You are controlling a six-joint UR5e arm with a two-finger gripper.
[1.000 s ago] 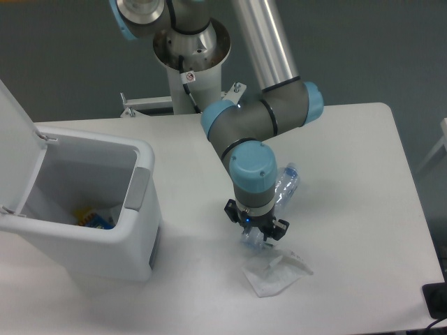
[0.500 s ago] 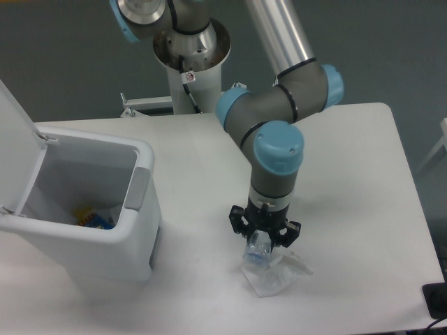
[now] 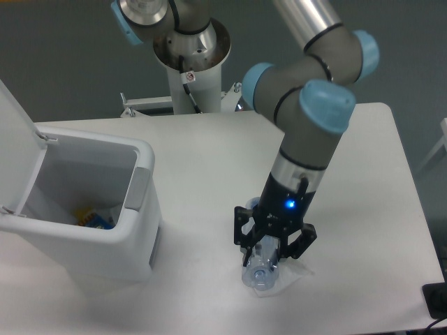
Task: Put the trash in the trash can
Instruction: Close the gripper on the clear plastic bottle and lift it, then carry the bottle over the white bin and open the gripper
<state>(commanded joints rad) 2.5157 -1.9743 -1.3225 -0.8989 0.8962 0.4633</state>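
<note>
My gripper (image 3: 269,251) points down at the table's front middle and is shut on the clear blue-tinted bottle (image 3: 257,271). The bottle hangs tilted in the jaws, its lower end towards the camera, well above the table. The small see-through plastic bag (image 3: 289,277) lies flat on the table under and right of the bottle, mostly hidden by it. The white trash can (image 3: 84,246) stands at the left with its lid (image 3: 14,139) raised open, well left of the gripper.
A blue and yellow item (image 3: 94,218) lies inside the can. The arm's base column (image 3: 190,56) stands at the back middle. The table's right edge (image 3: 412,188) is close to the arm. A black object (image 3: 436,300) sits at the bottom right corner.
The arm has swung its wrist up and right. The bottle, earlier already held lower down, is now held tilted in the gripper over the bag.
</note>
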